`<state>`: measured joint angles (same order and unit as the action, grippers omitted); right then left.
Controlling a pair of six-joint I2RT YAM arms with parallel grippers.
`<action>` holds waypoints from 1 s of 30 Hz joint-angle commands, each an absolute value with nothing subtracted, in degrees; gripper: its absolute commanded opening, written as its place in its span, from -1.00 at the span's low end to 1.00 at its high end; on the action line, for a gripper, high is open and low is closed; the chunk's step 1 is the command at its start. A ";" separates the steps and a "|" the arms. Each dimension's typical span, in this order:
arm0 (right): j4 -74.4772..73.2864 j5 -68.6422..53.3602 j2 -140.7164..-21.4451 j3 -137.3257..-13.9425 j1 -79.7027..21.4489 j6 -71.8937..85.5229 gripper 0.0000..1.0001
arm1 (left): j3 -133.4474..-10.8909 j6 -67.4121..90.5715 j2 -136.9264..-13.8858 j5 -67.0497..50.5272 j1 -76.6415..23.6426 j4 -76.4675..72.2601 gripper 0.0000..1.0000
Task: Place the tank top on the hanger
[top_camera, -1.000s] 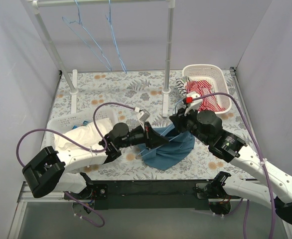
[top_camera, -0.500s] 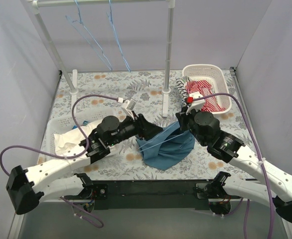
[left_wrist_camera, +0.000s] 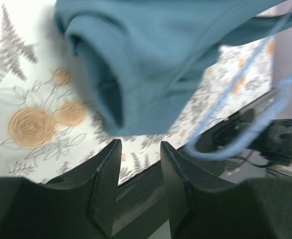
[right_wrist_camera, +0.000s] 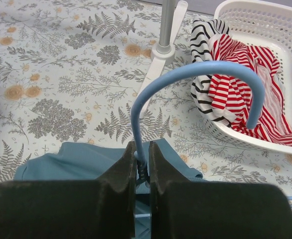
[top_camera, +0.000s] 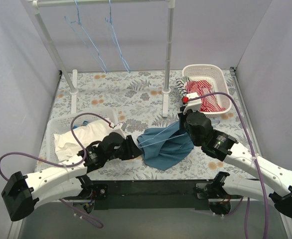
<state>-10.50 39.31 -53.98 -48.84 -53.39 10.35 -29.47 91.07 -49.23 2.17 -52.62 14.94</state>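
The teal tank top (top_camera: 167, 148) lies bunched on the floral table between the arms. A light-blue wire hanger (top_camera: 155, 137) runs across its upper part. My right gripper (top_camera: 184, 125) is shut on the hanger's twisted neck (right_wrist_camera: 143, 167), and the hook (right_wrist_camera: 201, 69) curves up in front of it, with the tank top (right_wrist_camera: 81, 160) just below. My left gripper (top_camera: 134, 150) is open and empty, right at the top's left edge. In the left wrist view the gripper (left_wrist_camera: 140, 149) sits just under a fold of the tank top (left_wrist_camera: 151, 59), and the hanger wire (left_wrist_camera: 238, 132) shows blurred at right.
A white basket (top_camera: 217, 74) with a red-and-white striped garment (right_wrist_camera: 240, 84) stands at the back right. A white basket (top_camera: 51, 130) with white cloth is at the left. The rack's post (top_camera: 168, 64) stands behind the top. Two spare hangers (top_camera: 115, 42) hang on the rail.
My left gripper has drawn back left and toward the near edge, off the tank top. The right gripper, still holding the hanger, has shifted slightly to the right.
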 commanded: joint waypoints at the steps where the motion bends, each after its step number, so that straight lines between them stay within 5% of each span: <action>1: -8.53 42.36 -53.35 -48.34 -53.88 10.63 -0.97 | -27.60 93.25 -52.89 0.09 -52.82 11.34 -0.28; 22: -9.67 42.63 -53.17 -49.31 -54.23 11.60 -0.97 | -25.48 90.79 -70.48 -4.39 -53.17 -8.35 -0.33; 30: -10.98 47.02 -52.74 -49.75 -54.32 12.13 -0.97 | -25.31 91.05 -70.23 -7.56 -53.26 -10.72 -1.00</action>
<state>-13.15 42.89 -53.93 -48.84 -53.84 11.03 -25.54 91.29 -71.50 -5.45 -52.86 -8.58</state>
